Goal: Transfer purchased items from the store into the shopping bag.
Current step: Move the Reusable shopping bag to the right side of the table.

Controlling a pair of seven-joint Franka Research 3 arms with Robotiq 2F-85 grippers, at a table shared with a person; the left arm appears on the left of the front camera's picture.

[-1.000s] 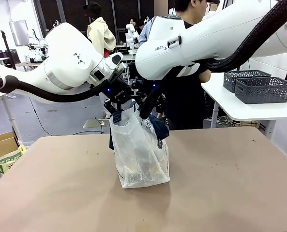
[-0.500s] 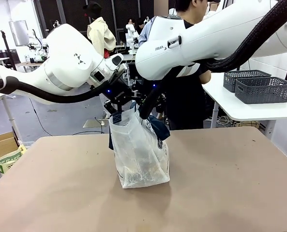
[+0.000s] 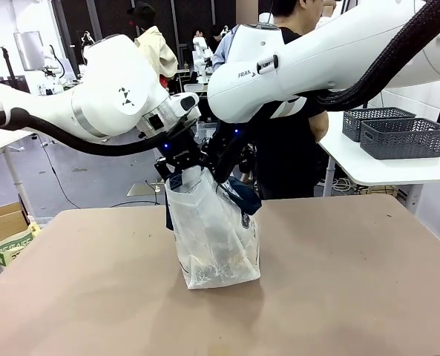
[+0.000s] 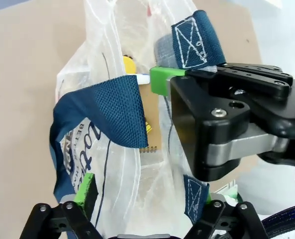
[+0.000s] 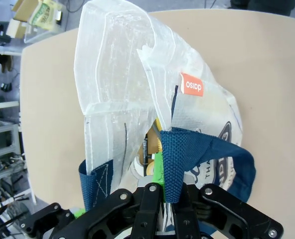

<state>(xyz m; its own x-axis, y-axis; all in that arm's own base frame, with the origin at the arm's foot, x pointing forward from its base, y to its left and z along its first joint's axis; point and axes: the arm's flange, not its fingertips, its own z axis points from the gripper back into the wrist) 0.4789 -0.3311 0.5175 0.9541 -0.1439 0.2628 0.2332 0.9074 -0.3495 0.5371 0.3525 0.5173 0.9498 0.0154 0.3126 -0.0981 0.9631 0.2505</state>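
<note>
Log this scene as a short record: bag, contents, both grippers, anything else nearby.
bag: translucent, upright on the table
contents seen: brown notebook, yellow round item
right gripper: shut on the bag's rim at a navy strap
left gripper: open, bag's top between its fingers
baskets: two grey ones on the side table

The left arm (image 3: 108,104) and right arm (image 3: 316,59) reach inward, wrists angled down. The left gripper (image 4: 146,195) is spread wide and the right gripper (image 5: 159,172) clamped tight (the two just beside each other).
</note>
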